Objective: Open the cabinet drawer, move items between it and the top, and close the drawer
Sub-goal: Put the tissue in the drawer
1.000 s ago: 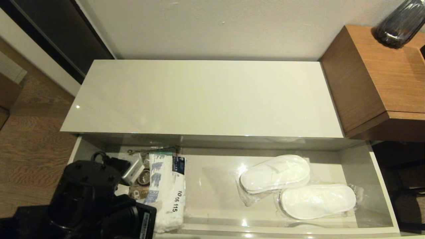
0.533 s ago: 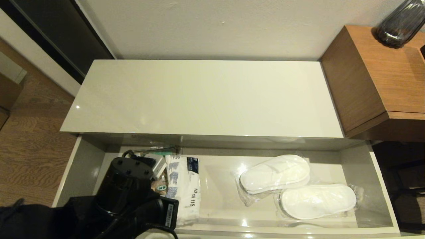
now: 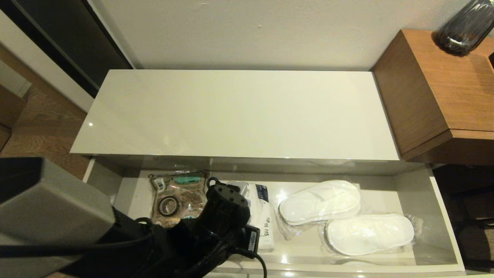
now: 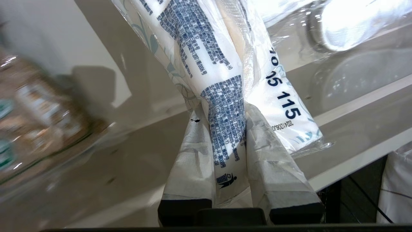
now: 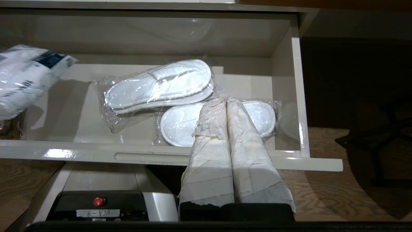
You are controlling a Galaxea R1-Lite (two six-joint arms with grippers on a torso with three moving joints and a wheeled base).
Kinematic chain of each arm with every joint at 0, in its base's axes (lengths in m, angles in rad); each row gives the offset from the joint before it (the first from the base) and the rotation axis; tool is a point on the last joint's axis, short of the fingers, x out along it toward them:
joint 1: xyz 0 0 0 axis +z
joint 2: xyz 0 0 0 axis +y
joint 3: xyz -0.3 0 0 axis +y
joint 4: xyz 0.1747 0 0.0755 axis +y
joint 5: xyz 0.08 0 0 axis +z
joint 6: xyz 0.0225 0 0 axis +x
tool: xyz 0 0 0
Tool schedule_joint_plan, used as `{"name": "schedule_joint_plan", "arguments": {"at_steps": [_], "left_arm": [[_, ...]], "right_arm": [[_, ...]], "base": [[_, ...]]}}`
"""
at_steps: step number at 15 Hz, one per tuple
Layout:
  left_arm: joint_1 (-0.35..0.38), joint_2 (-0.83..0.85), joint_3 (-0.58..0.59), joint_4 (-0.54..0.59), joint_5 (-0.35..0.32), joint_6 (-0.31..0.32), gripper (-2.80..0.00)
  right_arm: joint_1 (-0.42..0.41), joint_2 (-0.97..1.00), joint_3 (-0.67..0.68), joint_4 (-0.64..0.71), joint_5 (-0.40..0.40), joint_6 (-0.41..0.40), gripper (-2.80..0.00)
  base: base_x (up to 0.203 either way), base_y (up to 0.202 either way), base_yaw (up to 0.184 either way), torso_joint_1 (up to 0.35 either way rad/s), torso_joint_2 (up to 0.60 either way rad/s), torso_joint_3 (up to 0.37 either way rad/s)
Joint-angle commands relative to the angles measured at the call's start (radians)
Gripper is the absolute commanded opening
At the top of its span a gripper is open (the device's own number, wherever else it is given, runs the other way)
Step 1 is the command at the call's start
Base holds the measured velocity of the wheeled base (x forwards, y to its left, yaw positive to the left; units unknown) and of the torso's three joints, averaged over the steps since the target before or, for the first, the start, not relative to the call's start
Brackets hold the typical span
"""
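Observation:
The cabinet drawer (image 3: 436, 193) stands pulled out below the bare glossy top (image 3: 239, 116). My left gripper (image 4: 225, 109) is shut on the white tissue pack with blue print (image 4: 225, 64), holding it by one end, low over the drawer's middle (image 3: 264, 220). The pack also shows at the edge of the right wrist view (image 5: 25, 77). Two wrapped white slippers (image 3: 320, 200) (image 5: 157, 87) lie in the drawer's right half. A small black ring, the tape roll (image 3: 168, 205), rests on the brown pouch (image 3: 185, 193) at the left. My right gripper (image 5: 225, 100) is shut and empty, in front of the drawer front (image 5: 96, 154).
A brown wooden side table (image 3: 444, 88) with a dark glass vase (image 3: 465, 27) stands against the cabinet's right end. Wooden floor (image 3: 34, 173) lies to the left. My left arm (image 3: 225, 208) covers the drawer's front left. The robot base (image 5: 99, 201) sits under the drawer front.
My left arm has swung right along the drawer with the tissue pack in its grip, from the left end to the middle. The brown pouch is now uncovered.

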Motion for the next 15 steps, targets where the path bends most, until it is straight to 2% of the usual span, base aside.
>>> {"name": "schedule_joint_plan", "arguments": {"at_steps": [1, 3, 4, 7, 10, 13, 15], "left_arm": [[-0.016, 0.088, -0.029, -0.025, 0.002, 0.003, -2.80], [-0.021, 0.114, -0.055, -0.044, 0.002, 0.015, -2.80], [-0.022, 0.116, -0.065, -0.043, 0.001, 0.023, 0.00], [-0.022, 0.097, -0.104, -0.031, 0.000, 0.031, 0.00], [-0.021, 0.044, -0.056, -0.023, 0.001, 0.030, 0.00], [0.015, -0.110, 0.050, -0.007, 0.024, 0.032, 0.00], [0.061, -0.256, 0.111, 0.061, 0.037, 0.032, 0.00]], "right_arm": [[0.000, 0.001, 0.000, 0.000, 0.001, -0.001, -2.80], [0.000, 0.001, 0.000, 0.000, 0.001, -0.001, -2.80], [0.000, 0.001, 0.000, 0.000, 0.001, -0.001, -2.80], [0.000, 0.001, 0.000, 0.000, 0.001, -0.001, -2.80], [0.000, 0.001, 0.000, 0.000, 0.001, -0.001, -2.80], [0.000, 0.001, 0.000, 0.000, 0.001, -0.001, -2.80], [0.000, 0.001, 0.000, 0.000, 0.001, -0.001, -2.80]], "base": [[0.000, 0.000, 0.000, 0.000, 0.00, 0.000], [0.000, 0.000, 0.000, 0.000, 0.00, 0.000], [0.000, 0.000, 0.000, 0.000, 0.00, 0.000], [0.000, 0.000, 0.000, 0.000, 0.00, 0.000], [0.000, 0.000, 0.000, 0.000, 0.00, 0.000], [0.000, 0.000, 0.000, 0.000, 0.00, 0.000], [0.000, 0.000, 0.000, 0.000, 0.00, 0.000]]}}
